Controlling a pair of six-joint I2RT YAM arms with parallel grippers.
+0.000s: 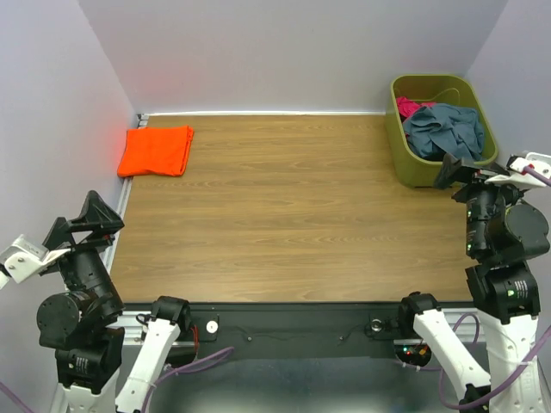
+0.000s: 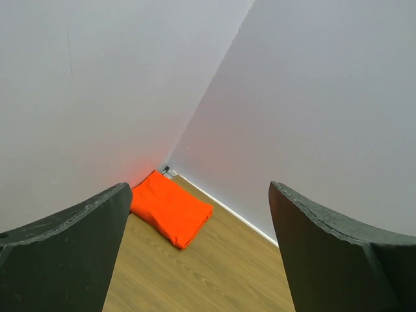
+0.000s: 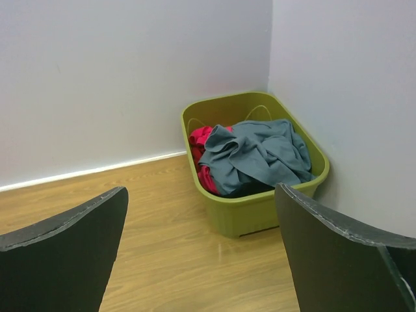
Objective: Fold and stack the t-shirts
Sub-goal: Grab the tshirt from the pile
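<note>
The olive-green bin (image 1: 401, 160) stands at the table's (image 1: 284, 215) far right corner. The slate blue-grey t-shirt (image 1: 445, 129) lies crumpled inside it, on top of a red garment (image 1: 407, 107). The orange t-shirt (image 1: 156, 151) lies folded flat on the wood, well apart from the bin, in the far corner opposite it. The right gripper (image 3: 200, 190) hovers just on the bin's near side, fingers spread wide and holding nothing. The left gripper (image 2: 198, 187), at the edge farthest from the bin, is likewise spread and empty.
</note>
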